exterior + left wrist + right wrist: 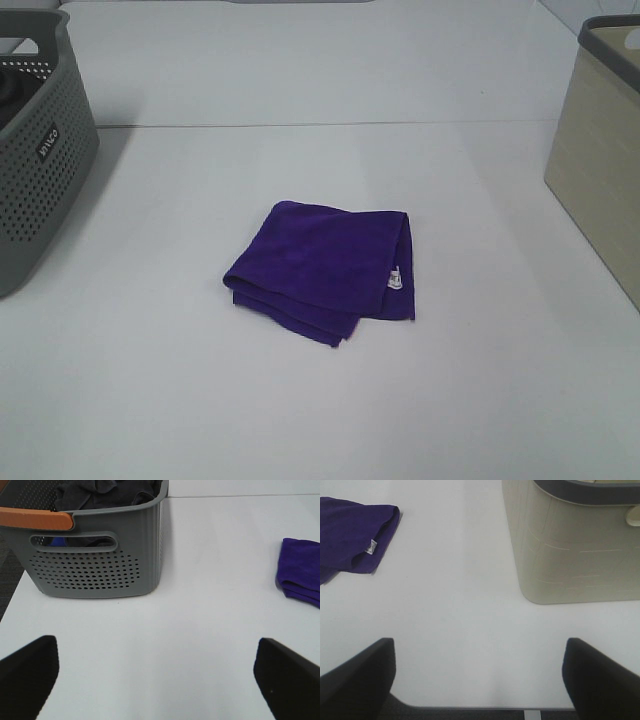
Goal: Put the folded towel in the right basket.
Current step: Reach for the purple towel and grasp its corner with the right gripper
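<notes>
A folded purple towel (pixel 325 268) lies flat in the middle of the white table, with a small white tag at its right edge. It also shows in the left wrist view (pixel 302 572) and in the right wrist view (pixel 355 537). The beige basket (pixel 600 160) with a grey rim stands at the right edge; the right wrist view (pixel 570 550) shows its side wall. Neither gripper shows in the high view. My left gripper (pixel 157 677) is open and empty above bare table. My right gripper (pixel 477 675) is open and empty near the table's front edge.
A grey perforated basket (pixel 35 150) stands at the far left. The left wrist view shows its wall (pixel 95 560), an orange handle, and dark cloths inside. The table's front edge (pixel 470 707) shows in the right wrist view.
</notes>
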`<state>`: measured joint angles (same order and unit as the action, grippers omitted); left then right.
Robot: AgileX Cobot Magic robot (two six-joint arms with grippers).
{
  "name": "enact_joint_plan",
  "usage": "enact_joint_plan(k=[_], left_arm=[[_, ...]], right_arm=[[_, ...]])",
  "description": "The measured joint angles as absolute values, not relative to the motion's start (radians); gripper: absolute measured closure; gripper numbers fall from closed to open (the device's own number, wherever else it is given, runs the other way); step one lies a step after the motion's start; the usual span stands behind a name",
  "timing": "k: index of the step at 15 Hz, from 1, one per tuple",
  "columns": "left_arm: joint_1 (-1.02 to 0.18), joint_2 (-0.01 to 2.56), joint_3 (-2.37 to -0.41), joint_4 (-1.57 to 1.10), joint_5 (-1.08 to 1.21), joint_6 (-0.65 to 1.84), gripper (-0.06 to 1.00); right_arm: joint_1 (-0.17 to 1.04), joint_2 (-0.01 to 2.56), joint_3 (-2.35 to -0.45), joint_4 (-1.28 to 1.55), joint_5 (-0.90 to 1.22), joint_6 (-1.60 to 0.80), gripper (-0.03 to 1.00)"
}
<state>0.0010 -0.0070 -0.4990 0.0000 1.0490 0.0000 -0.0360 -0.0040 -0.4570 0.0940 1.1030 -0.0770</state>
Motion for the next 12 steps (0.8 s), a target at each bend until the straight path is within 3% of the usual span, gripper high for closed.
enact_joint_plan(k=[4, 5, 8, 12], left_arm=[[0.001, -0.007, -0.499, 0.0, 1.049, 0.0, -0.05], [0.001, -0.007, -0.499, 0.0, 1.049, 0.0, -0.05], [0.001, -0.007, -0.499, 0.0, 1.049, 0.0, -0.05], [0.001, -0.007, -0.499, 0.0, 1.049, 0.0, -0.05]], right_arm=[[-0.036, 0.15, -0.553, 0.105, 1.111, -0.077, 0.09], [-0.036, 0.436, -0.75, 0.141, 1.173, -0.077, 0.09], [-0.036, 0.754, -1.032, 0.176, 1.209, -0.077, 0.09], [-0.036, 1.094, -1.257, 0.263, 1.209, -0.076, 0.09]])
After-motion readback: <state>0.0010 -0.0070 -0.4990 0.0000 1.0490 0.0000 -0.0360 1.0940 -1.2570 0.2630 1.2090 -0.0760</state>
